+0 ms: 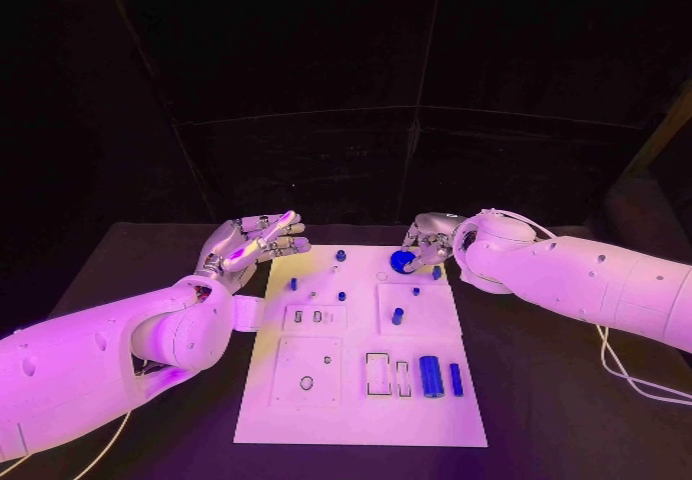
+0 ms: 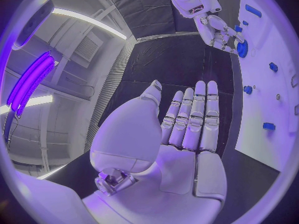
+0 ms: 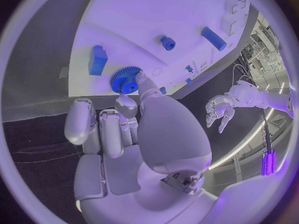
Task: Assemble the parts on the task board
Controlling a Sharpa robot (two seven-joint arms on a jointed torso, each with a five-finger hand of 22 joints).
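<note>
The blue gear (image 1: 402, 261) sits at the far end of the white board (image 1: 361, 420), on the robot's right side, pinched at its toothed rim by the right hand (image 1: 430, 240); in the right wrist view the gear (image 3: 125, 80) lies against the tips of the thumb and a finger, while the other fingers (image 3: 81, 120) are curled loosely beside it, touching nothing. Whether the gear rests on the board or is just clear of it I cannot tell. The step in hand looks like carrying this gear to its seat; the next move probably calls for lining its bore over a peg and lowering it squarely, without loosening the pinch too early. Other blue pieces lie further along the board, among them a thick cylinder (image 1: 430, 376) and a thin bar (image 1: 456, 379) at the near end. The left hand (image 1: 260, 243) hovers beside the board's far left corner, flat and empty, fingers straight and close together.
</note>
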